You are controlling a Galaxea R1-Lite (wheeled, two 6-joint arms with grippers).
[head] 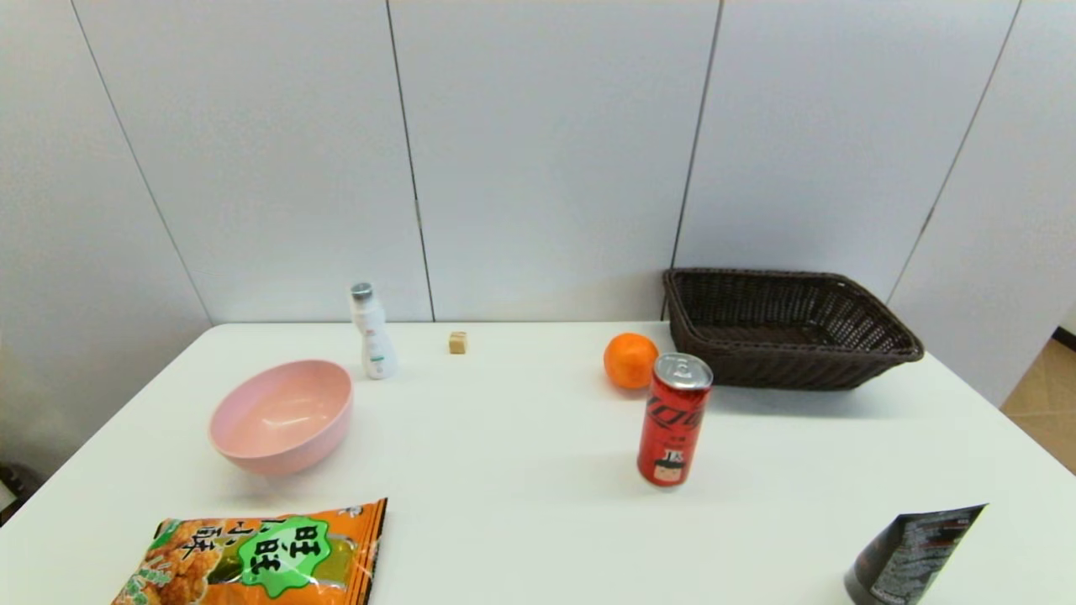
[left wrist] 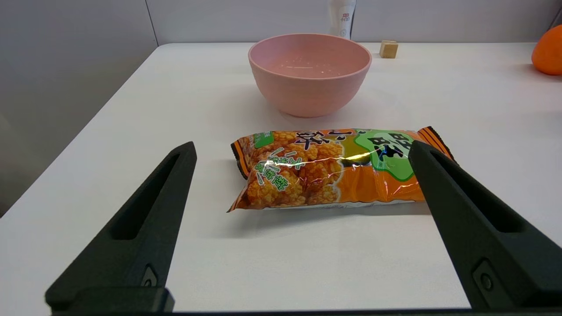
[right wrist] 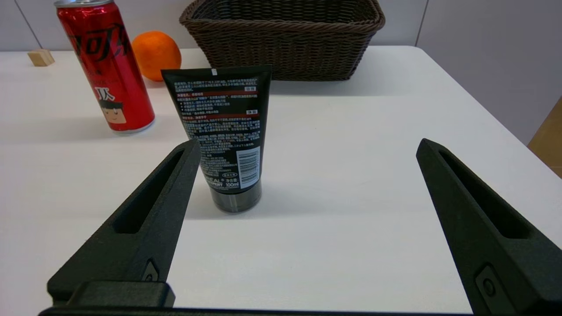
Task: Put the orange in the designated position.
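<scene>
Meanwhile, both hands gape empty; orange (head: 630, 360) sits just beside the basket (head: 790, 370).

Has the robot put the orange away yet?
Not yet. The orange sits on the table beside the brown basket, behind the red can. The left gripper and right gripper are open and empty. Grabbing and placing remain.

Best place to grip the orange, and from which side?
Grip the orange across its widest middle, coming from above. It is round with no handle, and the red can stands close in front and the basket beside it, so side approaches look crowded.
</scene>
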